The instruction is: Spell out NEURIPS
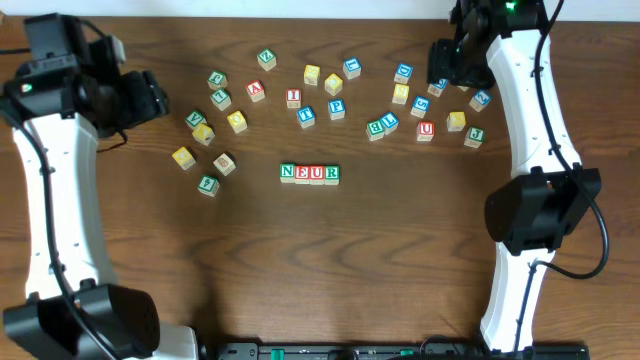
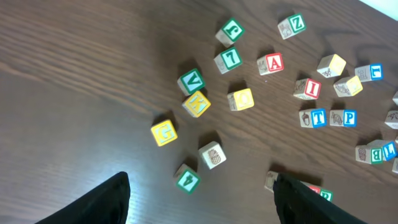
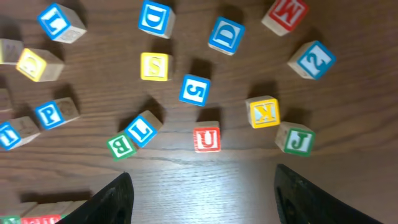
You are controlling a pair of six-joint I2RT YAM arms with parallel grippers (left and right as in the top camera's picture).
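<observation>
The left gripper (image 2: 200, 194) is released, its two dark fingers spread wide with nothing between them. Seen from overhead, it hovers at about ten o'clock on the table (image 1: 420, 260). In its wrist view a green 4 block (image 2: 186, 180) lies on the wood just above the gap between the fingers.

The right gripper (image 3: 204, 180) also stands open and empty, up at about one o'clock on the table. In its wrist view a red U block (image 3: 206, 139) sits at twelve o'clock from the gap, clear of both fingers.

Near the middle of the table a row of four blocks (image 1: 310, 173) stands side by side, each touching the next. The letters are small from overhead, but they appear to read N, E, U, R from left to right.

The other letters lie loose in the scatter that runs from ten o'clock round to two o'clock:
- The I block (image 1: 293, 97), framed red, is at about twelve o'clock from the row.
- The P block (image 1: 337, 108), framed blue, is at about one o'clock from the row, with a blue T just to its left.
- The S block (image 3: 155, 66), yellow-faced, lies at about two o'clock from the row, near the right gripper and among blue-lettered blocks.

Neither gripper touches any of the three.
</observation>
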